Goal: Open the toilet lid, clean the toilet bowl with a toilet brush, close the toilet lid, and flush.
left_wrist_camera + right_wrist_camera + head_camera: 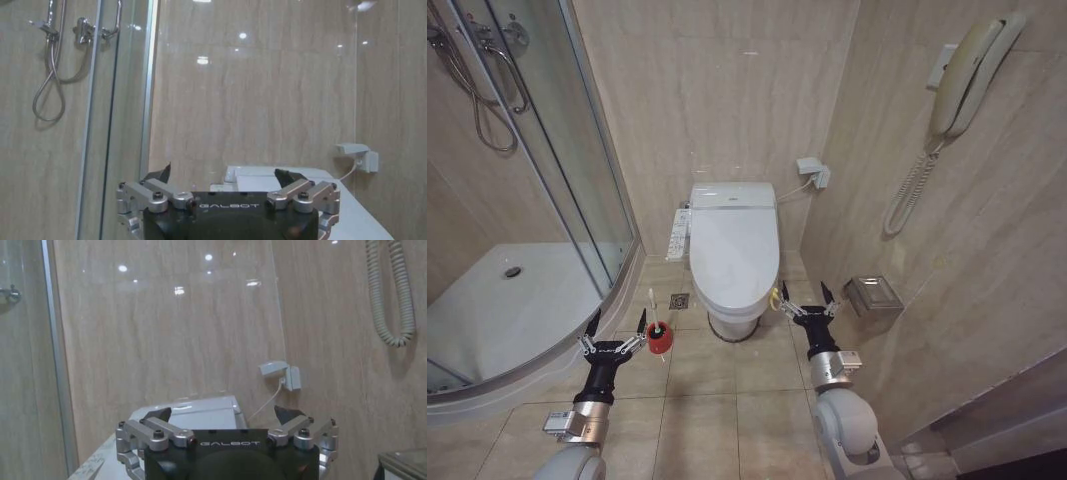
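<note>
**Head view: both grippers spread, flanking a shut toilet**

Head view, centre: large glossy white oval plastic toilet lid (734, 252) lying flat and closed, small yellow strap loop (775, 299) hanging at its 4 o'clock edge. White ceramic toilet bowl (730, 322) under the lid, seen as a narrow base band at 6 o'clock, basin itself covered. Small white-handled toilet brush (653, 305) standing upright in a round red holder cup (659, 339) on the beige floor tiles (717, 400), at 8 o'clock from the lid.

Left gripper (611, 331) low at 7 o'clock of the frame, fingers spread wide with nothing between, right-hand fingertip just beside the red cup; touching or not, cannot tell. Right gripper (808, 300) at 4 o'clock of the lid, fingers likewise apart and empty, just beside the yellow loop. Both forearms reaching forward from the frame's lower edge, wrists straight, fingers pointing toward the far wall.

Left wrist view: spread black fingertips (160, 174) against the tiled wall, glass shower door (113, 125) alongside, toilet's white top partly behind the gripper body. Right wrist view: same open pose, fingertips (157, 415) apart, white cistern top (193, 412) half hidden behind them, brush and cup out of sight.
</note>
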Available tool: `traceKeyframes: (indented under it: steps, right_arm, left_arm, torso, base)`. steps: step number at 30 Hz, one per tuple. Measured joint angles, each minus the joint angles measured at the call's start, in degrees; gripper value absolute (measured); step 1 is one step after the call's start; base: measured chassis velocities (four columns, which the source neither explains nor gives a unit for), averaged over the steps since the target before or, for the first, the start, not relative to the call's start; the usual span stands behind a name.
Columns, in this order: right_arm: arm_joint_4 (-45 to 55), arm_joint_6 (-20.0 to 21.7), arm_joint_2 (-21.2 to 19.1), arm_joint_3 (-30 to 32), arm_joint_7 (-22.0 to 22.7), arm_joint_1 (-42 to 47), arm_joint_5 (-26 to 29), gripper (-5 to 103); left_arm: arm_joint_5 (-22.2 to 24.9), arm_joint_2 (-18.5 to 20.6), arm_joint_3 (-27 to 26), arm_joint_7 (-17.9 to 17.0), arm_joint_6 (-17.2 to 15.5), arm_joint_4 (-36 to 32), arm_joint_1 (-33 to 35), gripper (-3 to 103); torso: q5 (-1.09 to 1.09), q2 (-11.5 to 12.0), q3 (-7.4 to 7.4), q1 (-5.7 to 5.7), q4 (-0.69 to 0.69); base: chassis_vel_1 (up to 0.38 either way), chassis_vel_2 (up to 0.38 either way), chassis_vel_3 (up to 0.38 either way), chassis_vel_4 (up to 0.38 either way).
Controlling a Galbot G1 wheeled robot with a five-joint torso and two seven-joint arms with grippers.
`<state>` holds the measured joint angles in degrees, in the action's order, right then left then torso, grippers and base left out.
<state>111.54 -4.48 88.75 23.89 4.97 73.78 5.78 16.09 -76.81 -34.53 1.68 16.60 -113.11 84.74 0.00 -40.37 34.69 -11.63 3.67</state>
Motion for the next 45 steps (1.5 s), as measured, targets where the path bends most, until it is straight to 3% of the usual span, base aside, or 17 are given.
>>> traceKeyframes:
  steps: [13, 24, 45]
  right_arm:
    - [-0.65, -0.18, 0.63, -0.32, 0.01, -0.82, -0.68, 100]
    - [0.70, 0.77, -1.62, 0.05, -0.08, -0.71, 0.11, 100]
    - [0.91, 0.15, 0.18, 0.37, -0.05, 0.14, 0.32, 100]
  left_arm:
    - [0.00, 0.00, 0.00, 0.00, 0.00, 0.00, 0.00, 100]
    - [0.00, 0.00, 0.00, 0.00, 0.00, 0.00, 0.00, 100]
    - [0.00, 0.00, 0.00, 0.00, 0.00, 0.00, 0.00, 100]
  torso:
    - [0.00, 0.00, 0.00, 0.00, 0.00]
    - [0.00, 0.00, 0.00, 0.00, 0.00]
    - [0.00, 0.00, 0.00, 0.00, 0.00]
  base:
    - [0.000, 0.000, 0.000, 0.000]
    - [0.000, 0.000, 0.000, 0.000]
    - [0.000, 0.000, 0.000, 0.000]
